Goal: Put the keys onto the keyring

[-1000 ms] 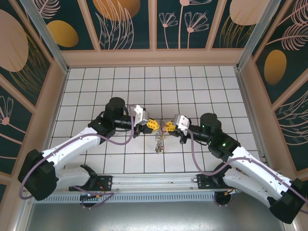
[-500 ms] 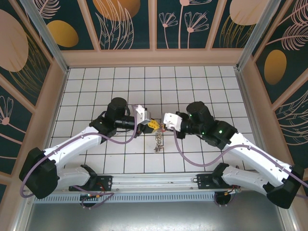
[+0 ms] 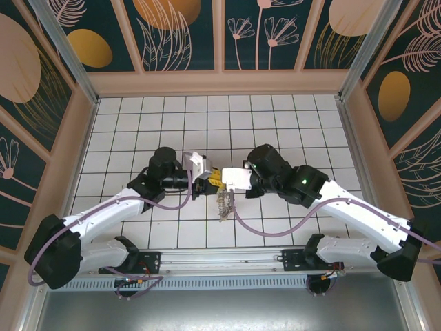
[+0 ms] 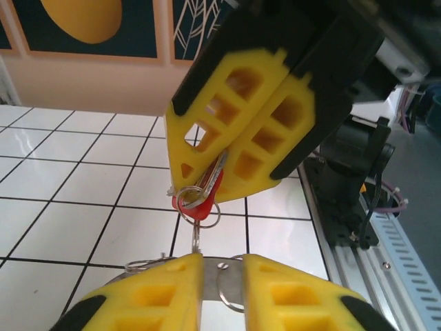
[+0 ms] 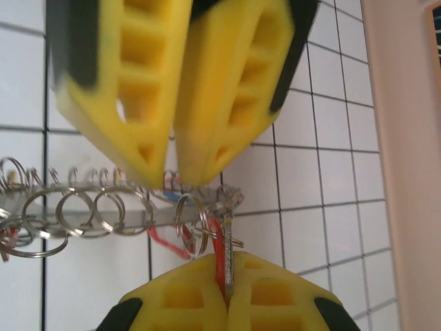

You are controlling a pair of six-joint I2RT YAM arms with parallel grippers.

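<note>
In the top view my left gripper (image 3: 211, 178) and right gripper (image 3: 229, 181) meet tip to tip above the tiled floor. The left gripper (image 4: 222, 259) is opening around the keyring (image 4: 219, 274), a flat grey metal band fringed with small split rings (image 5: 76, 215). The rest of the keyring hangs below the grippers as a cluster of metal pieces (image 3: 224, 203). My right gripper (image 5: 227, 263) is shut on a thin metal key with a red tag (image 5: 227, 243). The key's top ring touches the band's end. From the left wrist, the red tag (image 4: 201, 196) shows in the opposite fingers.
The white tiled floor (image 3: 138, 131) is walled by a beige rim and patterned panels (image 3: 220, 79). A metal rail with the arm bases (image 3: 227, 258) runs along the near edge. Both grippers hover above the floor's middle.
My right gripper has turned, holding the red-tagged key up against the keyring in the left gripper. The left gripper has hardly moved.
</note>
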